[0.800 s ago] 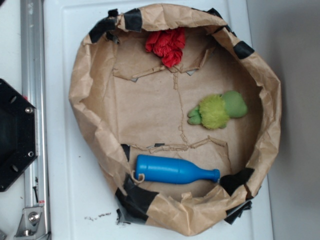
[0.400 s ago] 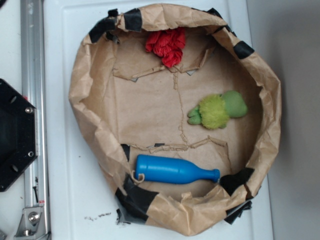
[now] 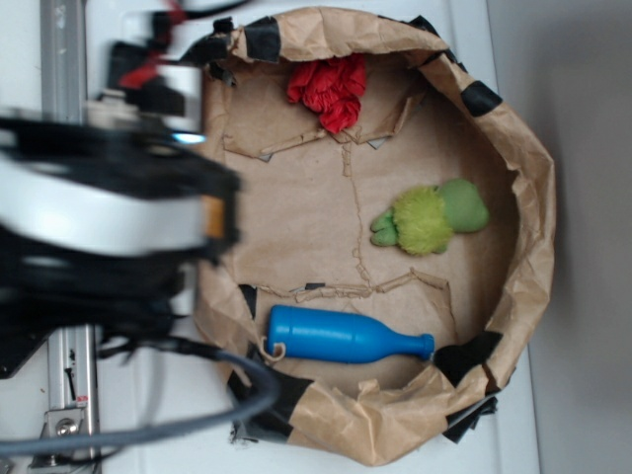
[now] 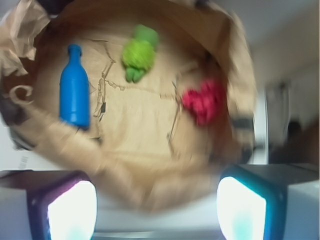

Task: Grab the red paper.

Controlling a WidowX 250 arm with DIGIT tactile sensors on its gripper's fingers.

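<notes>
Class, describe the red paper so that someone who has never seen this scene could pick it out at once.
Find the round brown paper enclosure patched with black tape. Inside it, against the wall at the top edge of the exterior view, sits the red paper. Its crinkled bright red sets it apart from the fuzzy green plush toy and the smooth blue bottle.

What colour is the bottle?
The bottle is bright blue, clearest in the exterior view.

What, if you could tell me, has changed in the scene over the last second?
The arm has swung into the exterior view from the left, blurred by motion, and now covers the left rim of the paper wall. It has taken hold of nothing. The red paper, green toy and blue bottle lie where they were. In the wrist view the claw stands open, its fingers apart over the near rim.
</notes>
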